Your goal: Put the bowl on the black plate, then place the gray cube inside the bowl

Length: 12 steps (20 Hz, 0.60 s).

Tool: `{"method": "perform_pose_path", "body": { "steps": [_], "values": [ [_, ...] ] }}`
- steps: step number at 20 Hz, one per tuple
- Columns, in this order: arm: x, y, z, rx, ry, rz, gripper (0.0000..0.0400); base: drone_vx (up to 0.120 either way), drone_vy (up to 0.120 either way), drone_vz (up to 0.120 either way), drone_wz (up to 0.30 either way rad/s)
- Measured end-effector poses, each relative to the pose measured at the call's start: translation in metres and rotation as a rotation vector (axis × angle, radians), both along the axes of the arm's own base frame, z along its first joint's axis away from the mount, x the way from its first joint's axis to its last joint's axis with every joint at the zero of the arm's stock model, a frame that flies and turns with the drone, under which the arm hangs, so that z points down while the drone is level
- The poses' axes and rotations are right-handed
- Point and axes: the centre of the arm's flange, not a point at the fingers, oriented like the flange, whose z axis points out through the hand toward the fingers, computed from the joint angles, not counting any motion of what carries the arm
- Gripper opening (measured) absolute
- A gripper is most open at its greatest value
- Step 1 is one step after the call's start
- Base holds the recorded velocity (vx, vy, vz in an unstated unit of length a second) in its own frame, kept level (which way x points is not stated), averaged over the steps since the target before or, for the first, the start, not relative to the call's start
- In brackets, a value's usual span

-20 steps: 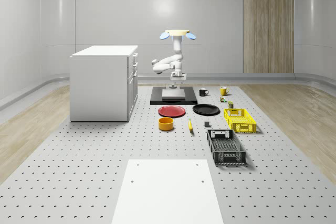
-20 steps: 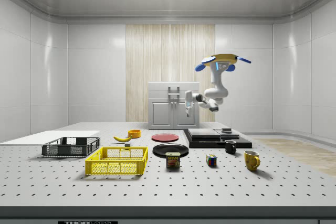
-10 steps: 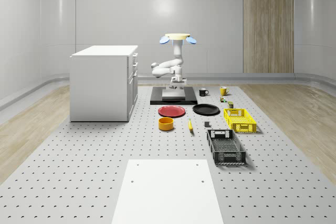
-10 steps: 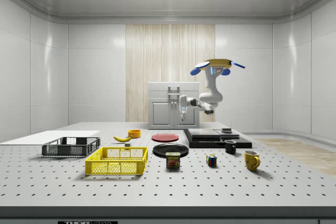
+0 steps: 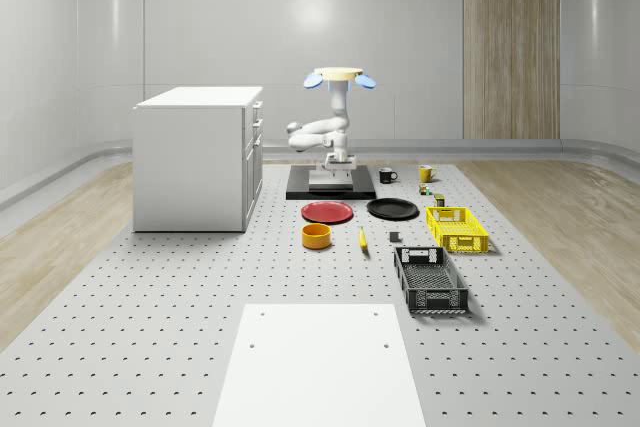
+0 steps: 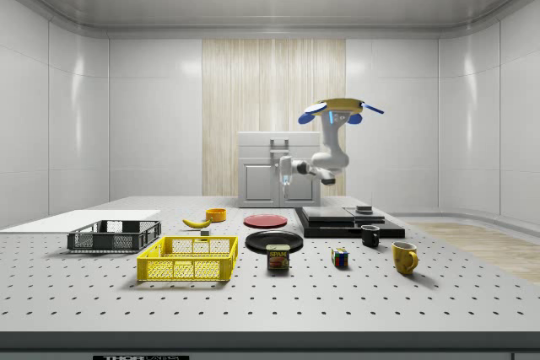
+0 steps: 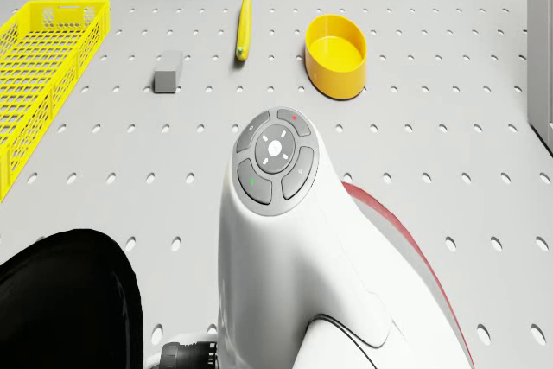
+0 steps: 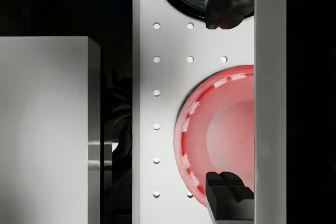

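A robot arm [image 5: 338,75] hovers above the bench's far end, its empty claw [image 8: 226,100] spread wide over the red plate [image 5: 327,211]. The yellow bowl [image 5: 317,236] sits just beyond that plate toward the near edge, with the black plate [image 5: 392,209] beside the red one.

arm [image 7: 285,239]: filling foreground over table [image 7: 449,136]
bowl [image 7: 336,54]: sitting beside banana [image 7: 244,25]
gray cube [image 7: 168,71]: lying near yellow crate [image 7: 43,58]
black plate [image 7: 65,300]: showing at corner
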Motion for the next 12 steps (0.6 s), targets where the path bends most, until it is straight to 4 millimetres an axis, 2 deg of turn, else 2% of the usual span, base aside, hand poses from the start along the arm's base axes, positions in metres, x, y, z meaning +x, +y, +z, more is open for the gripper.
{"method": "perform_pose_path", "body": {
  "steps": [3, 12],
  "values": [
    [0.0, 0.0, 0.0, 0.0, 0.0, 0.0, 0.04, 0.12, 0.0, -0.093, 0.0],
    [0.0, 0.0, 0.0, 0.0, 0.0, 0.0, 0.04, 0.12, 0.0, 0.0, 0.0]
  ]
}}
